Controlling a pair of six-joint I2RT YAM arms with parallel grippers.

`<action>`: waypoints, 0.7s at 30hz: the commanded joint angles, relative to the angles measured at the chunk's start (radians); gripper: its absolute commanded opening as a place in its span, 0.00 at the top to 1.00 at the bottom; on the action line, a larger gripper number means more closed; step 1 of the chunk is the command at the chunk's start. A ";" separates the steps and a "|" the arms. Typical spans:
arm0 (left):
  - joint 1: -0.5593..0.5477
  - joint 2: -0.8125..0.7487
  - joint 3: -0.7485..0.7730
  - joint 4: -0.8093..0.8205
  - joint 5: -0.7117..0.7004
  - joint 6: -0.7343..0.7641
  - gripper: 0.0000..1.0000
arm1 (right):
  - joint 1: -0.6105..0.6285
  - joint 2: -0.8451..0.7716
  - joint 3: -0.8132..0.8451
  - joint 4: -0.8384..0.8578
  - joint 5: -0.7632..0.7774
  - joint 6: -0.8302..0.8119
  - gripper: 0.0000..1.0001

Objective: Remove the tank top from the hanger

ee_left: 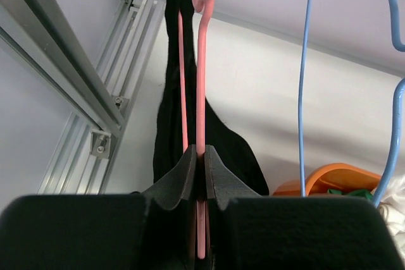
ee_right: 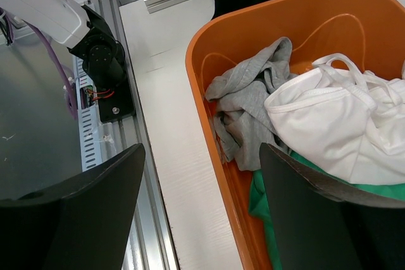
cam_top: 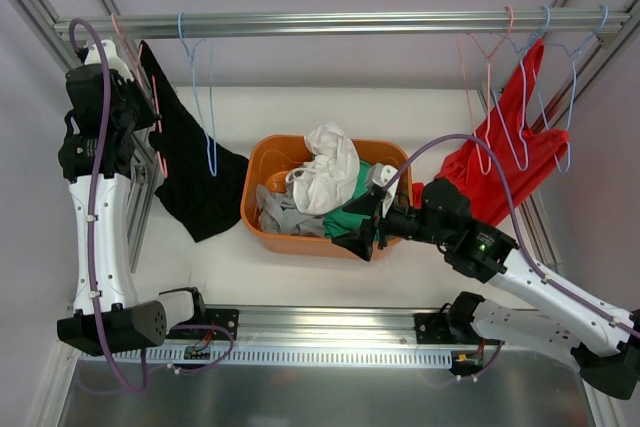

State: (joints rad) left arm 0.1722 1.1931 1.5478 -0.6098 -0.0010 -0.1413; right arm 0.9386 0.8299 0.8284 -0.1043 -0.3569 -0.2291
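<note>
The white worktop (cam_top: 300, 112) takes up most of the top view, with a metal rail (cam_top: 350, 23) spanning the far side. A black tank top (cam_top: 195, 177) is hung at the rail's left end on a pink hanger (cam_top: 155, 107). Its long axis runs from the rail down toward the near side. The hem end is flared out to the right, just beside the orange basket (cam_top: 262, 162); whether they touch can't be made out. A red garment (cam_top: 500, 167) is draped on hangers at the right end.

The basket is piled with a white top (cam_top: 325, 172), something grey (cam_top: 275, 212) and something green (cam_top: 345, 217).

The left claw (ee_left: 199, 175) is pressed together on the pink hanger (ee_left: 202, 93). In the wrist view the wire is pinched right between the pads, with the tank top (ee_left: 168, 131) hanging straight behind it. A blue hanger (ee_left: 304, 93) is seen bare off to the side.

The right claw (ee_right: 199, 156) is spread wide and nothing is held in it. It's parked over the basket's near rim (ee_right: 209, 124), fingers either side of that edge, no contact visible.
</note>
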 commanded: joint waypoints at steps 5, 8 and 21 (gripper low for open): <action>0.007 -0.026 0.083 0.033 0.068 -0.006 1.00 | 0.005 -0.026 -0.006 0.066 -0.014 -0.004 0.22; 0.006 -0.039 0.110 0.035 0.090 -0.001 1.00 | 0.005 -0.025 -0.009 0.077 -0.017 0.002 0.22; 0.007 -0.137 0.092 0.030 0.142 -0.023 1.00 | 0.005 -0.041 -0.009 0.084 -0.024 0.014 0.15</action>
State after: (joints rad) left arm 0.1722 1.1332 1.6527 -0.6277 0.1081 -0.1444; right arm 0.9386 0.8143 0.8200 -0.0826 -0.3614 -0.2207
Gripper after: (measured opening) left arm 0.031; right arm 0.846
